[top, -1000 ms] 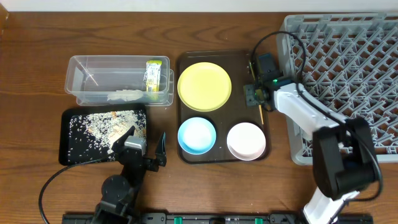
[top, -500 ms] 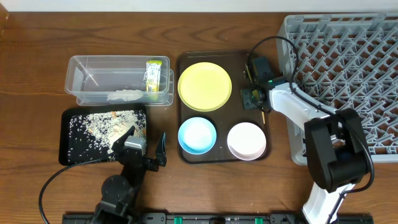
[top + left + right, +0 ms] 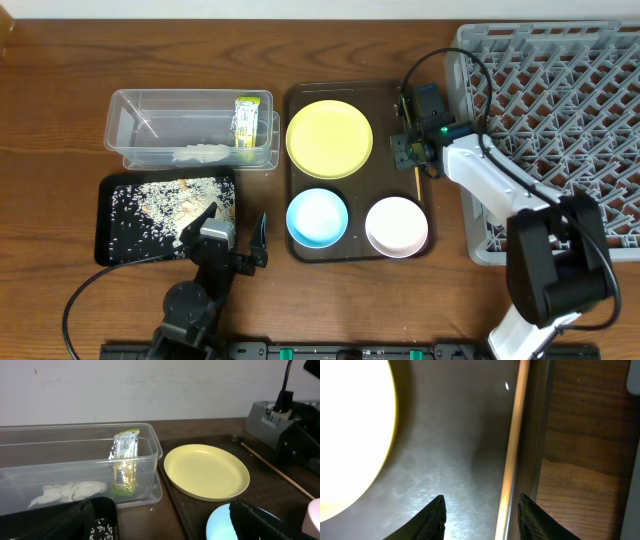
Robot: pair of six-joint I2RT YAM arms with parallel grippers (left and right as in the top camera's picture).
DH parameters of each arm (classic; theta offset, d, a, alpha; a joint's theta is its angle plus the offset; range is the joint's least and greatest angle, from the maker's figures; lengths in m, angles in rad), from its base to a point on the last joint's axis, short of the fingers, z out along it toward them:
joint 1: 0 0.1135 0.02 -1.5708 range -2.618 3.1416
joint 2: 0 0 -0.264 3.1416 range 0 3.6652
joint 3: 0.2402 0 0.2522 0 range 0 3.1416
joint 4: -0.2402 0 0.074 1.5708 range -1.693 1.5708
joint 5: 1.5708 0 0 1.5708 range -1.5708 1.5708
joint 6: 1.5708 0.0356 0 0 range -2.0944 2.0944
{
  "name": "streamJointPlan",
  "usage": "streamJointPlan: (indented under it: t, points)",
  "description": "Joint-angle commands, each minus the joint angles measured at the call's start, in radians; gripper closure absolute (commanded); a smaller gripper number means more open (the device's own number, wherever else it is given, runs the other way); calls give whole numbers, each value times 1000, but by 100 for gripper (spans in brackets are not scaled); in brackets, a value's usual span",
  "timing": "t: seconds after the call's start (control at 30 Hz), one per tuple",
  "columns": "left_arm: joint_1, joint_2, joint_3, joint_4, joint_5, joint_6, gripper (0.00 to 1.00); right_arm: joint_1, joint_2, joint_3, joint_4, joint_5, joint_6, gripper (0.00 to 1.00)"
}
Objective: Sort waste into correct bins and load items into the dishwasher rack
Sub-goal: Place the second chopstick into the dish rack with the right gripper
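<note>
Though crumpled, paper inside clear tub.

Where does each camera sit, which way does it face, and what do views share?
Overhead: above table, straight down; shows left gripper, right gripper.
Left wrist: low, facing across tub and plate; own fingers below.
Right wrist: looking down at tray and chopstick; own fingertips below.
Shared: the chopstick shows in all three.
</note>
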Motion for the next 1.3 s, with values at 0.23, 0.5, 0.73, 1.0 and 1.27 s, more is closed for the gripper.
streamJointPlan:
  t: [0.23,0.5,0.73,1.0,1.27]
  points:
    - [5,-8,-33,-14,-4,10,11,-3,166,5,-12,-8,22,78]
    - [5,-8,-33,-14,-4,10,12,2,55,17,-15,-133,22,99]
    - [5,-8,-33,-14,-4,10,12,-87,-225,25,-28,-128,-52,99]
    - [5,-8,-33,-14,-4,10,11,-309,-328,24,-35,-124,-130,99]
    - [5,-8,-33,-14,-4,10,12,-354,-178,23,-18,-66,-217,99]
